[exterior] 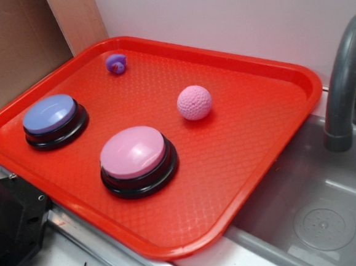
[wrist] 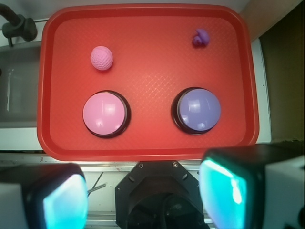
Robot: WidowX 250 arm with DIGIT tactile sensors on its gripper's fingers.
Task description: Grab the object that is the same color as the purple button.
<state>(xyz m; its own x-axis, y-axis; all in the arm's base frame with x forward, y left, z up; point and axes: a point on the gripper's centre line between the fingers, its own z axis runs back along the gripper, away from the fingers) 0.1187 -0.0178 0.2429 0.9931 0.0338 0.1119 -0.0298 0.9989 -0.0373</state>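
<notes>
Four items sit apart on a red tray point(exterior: 265, 70) beside a grey sink point(exterior: 320, 214): the small purple curled toy point(exterior: 116, 63) near the tray's far corner, a pink dimpled ball point(exterior: 195, 102), the purple button point(exterior: 50, 116) and a pink-topped button point(exterior: 135, 155). Seen from the wrist camera, the gripper point(wrist: 145, 195) hangs above the tray's near edge, its two fingers point(wrist: 228, 191) spread wide with nothing between them, well away from the toy.
</notes>
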